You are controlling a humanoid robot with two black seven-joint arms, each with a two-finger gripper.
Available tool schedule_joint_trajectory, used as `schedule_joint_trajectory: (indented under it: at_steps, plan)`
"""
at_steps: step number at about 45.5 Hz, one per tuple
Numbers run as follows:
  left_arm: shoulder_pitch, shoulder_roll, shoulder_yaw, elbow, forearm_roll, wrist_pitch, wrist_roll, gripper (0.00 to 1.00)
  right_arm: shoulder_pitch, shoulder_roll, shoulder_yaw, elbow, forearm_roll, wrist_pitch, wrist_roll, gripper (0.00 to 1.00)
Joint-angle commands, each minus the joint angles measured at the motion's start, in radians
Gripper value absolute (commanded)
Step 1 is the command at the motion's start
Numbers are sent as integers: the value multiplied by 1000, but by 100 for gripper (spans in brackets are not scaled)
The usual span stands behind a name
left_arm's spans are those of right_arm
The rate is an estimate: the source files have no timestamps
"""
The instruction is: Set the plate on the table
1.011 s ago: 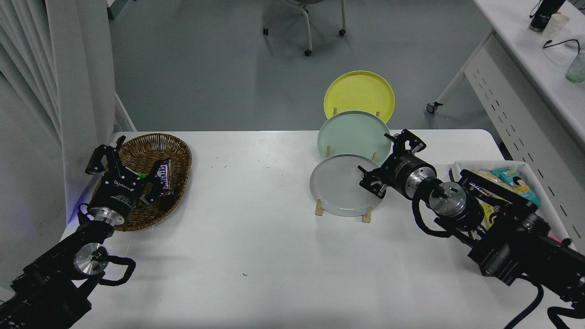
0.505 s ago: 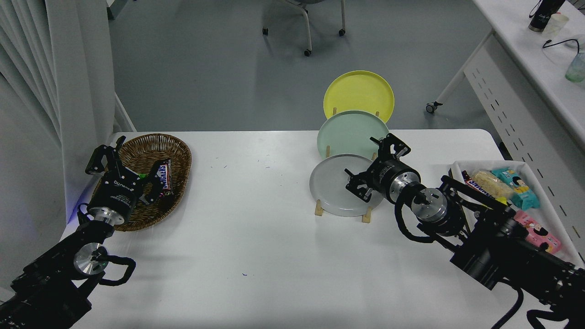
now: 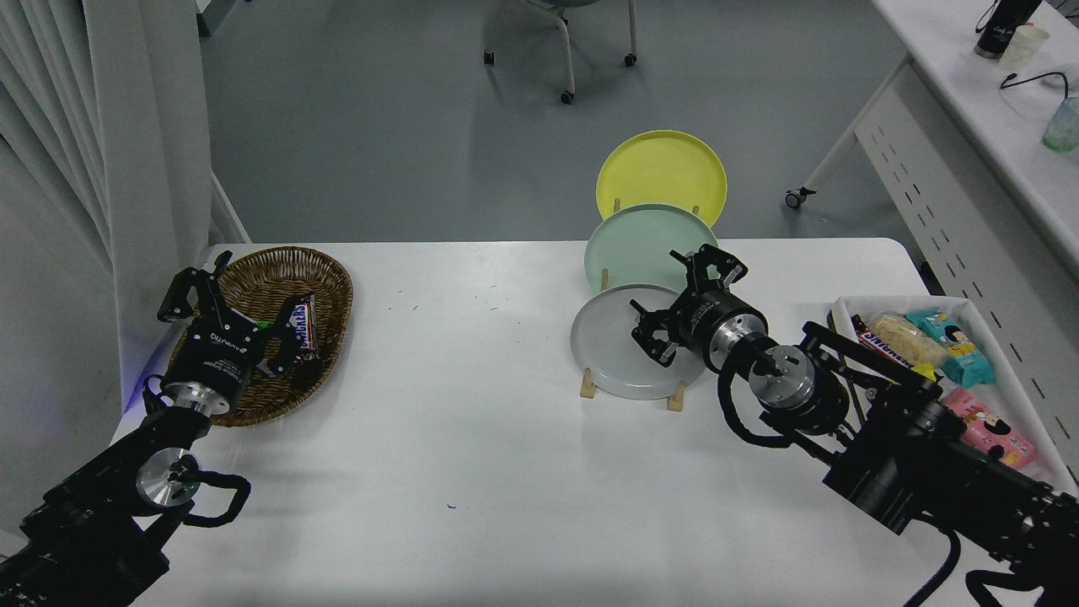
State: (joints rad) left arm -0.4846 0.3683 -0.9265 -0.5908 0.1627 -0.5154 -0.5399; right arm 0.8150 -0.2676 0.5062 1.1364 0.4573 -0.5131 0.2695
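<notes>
**My claw is at the grey plate**

My right claw is spread wide, one finger above the top edge of the plate and one in front of its face; I am not holding it yet. The plate is round, dull grey and smooth, with a low rim; it stands tilted in a small wooden rack on the table, which is big, white and flat with rounded corners. Behind it stand a mint green plate and a yellow plate, the same round shape.

A moment ago my right claw was further right, beside the plate's edge; now it has slid left and sits over the plate; the plate itself has not moved.

My left claw is open too, parked over a brown woven basket with a candy bar inside; a white tray of shiny snack packs sits at my right.
</notes>
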Motion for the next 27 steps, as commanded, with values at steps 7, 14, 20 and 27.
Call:
schedule_joint_trajectory:
  at_steps: [7, 14, 20, 27]
  plan:
    - [0, 0, 0, -1, 0, 0, 0, 98, 49, -70, -51, 115, 121, -165, 111, 95]
    - [0, 0, 0, -1, 0, 0, 0, 98, 49, -68, -54, 117, 122, -157, 109, 83]
    - [0, 0, 0, 0, 0, 0, 0, 98, 49, -62, -55, 117, 122, -157, 109, 78]
    - [0, 0, 0, 0, 0, 0, 0, 98, 36, -48, -57, 109, 107, -157, 106, 78]
